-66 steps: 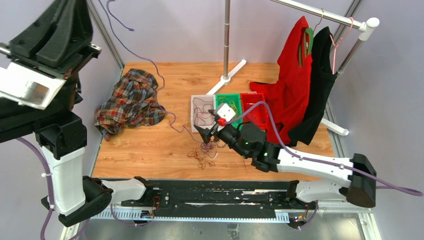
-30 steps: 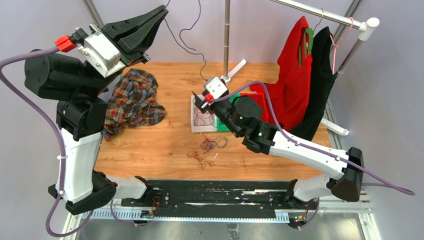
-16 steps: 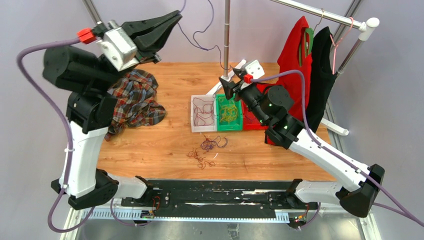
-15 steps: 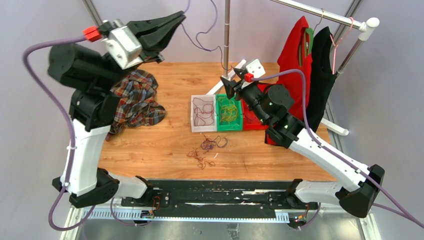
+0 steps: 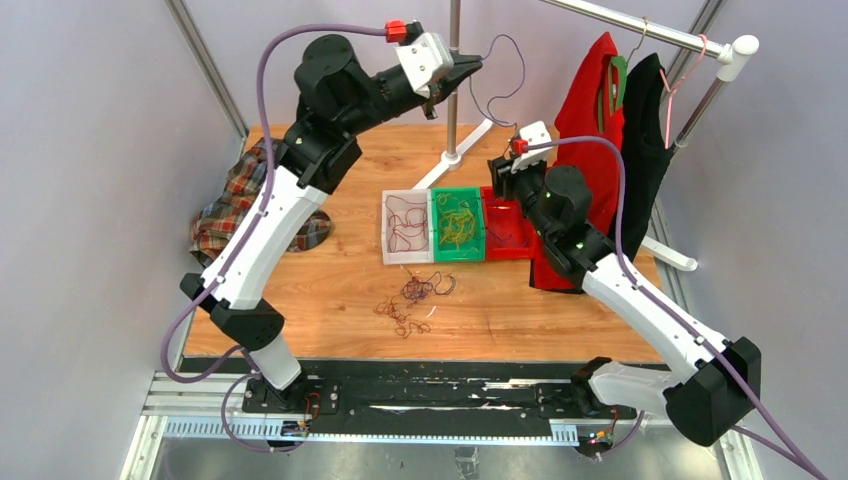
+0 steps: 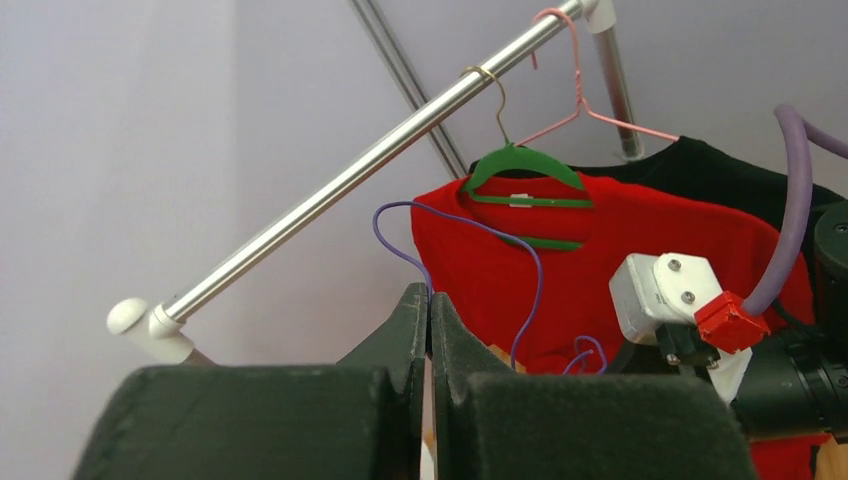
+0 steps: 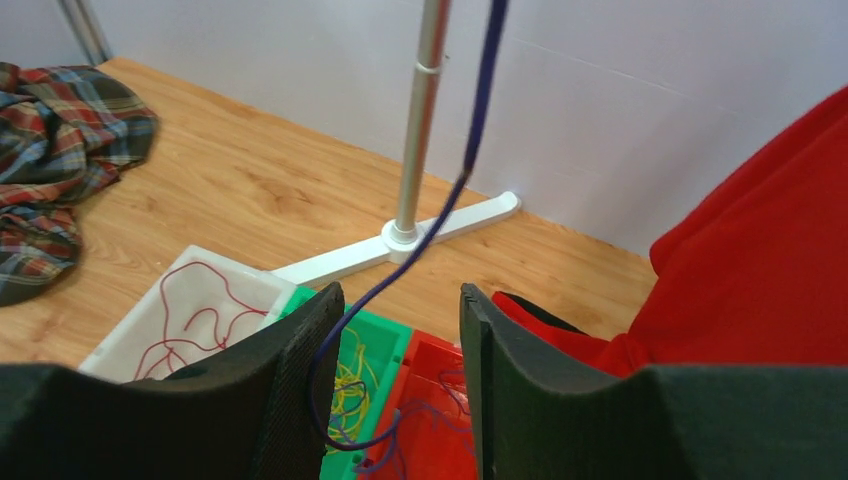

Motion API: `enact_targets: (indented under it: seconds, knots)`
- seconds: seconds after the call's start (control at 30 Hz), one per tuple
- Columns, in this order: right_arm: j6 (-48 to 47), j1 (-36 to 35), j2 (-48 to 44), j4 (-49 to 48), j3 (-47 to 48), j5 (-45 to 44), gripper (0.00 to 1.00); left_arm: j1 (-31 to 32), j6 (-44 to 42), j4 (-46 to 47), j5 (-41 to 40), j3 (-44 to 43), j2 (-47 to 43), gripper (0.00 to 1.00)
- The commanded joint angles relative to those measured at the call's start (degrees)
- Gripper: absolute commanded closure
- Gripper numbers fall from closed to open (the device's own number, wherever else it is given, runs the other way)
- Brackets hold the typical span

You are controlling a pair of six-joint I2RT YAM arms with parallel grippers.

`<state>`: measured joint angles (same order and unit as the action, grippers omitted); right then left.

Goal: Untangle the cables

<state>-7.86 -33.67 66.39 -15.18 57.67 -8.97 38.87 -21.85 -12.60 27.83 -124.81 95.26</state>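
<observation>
It was a robotics lab: plain lilac wall panels (image 5: 100,150) enclosed a wood-grain tabletop (image 5: 330,285) flanked by two white-and-black robot arms (image 5: 262,225).

Two-arm robot at the counter: left arm raised toward 1 o'clock, hand (image 5: 472,66) pinched on a thin purple cable (image 7: 482,90); right arm angled toward 11 o'clock, hand (image 7: 398,292) parted.

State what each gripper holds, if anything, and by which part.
Left gripper pinches the purple cable by its upper part, at its fingertips. Right gripper stands open around the hanging strand, gripping nothing.
</observation>
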Motion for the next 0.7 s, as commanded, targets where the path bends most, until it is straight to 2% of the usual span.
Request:
enact_targets:
  seconds: [0.0,0.37,0.67]
  knots:
    - [1.66,3.28,1.08,-2.53,-0.54,-0.31,0.55,0.5,-0.47,4.09,-0.76,-0.53,-0.47,1.0]
    - [3.38,11.34,-0.75,-4.55,1.26,1.42,0.6,0.5,0.39,9.57,-2.68,-1.74,1.0,1.0]
    - [5.04,12.28,0.93,-3.99,0.78,3.79,0.63,0.45,0.14,9.33,-2.2,1.89,0.15,1.0]
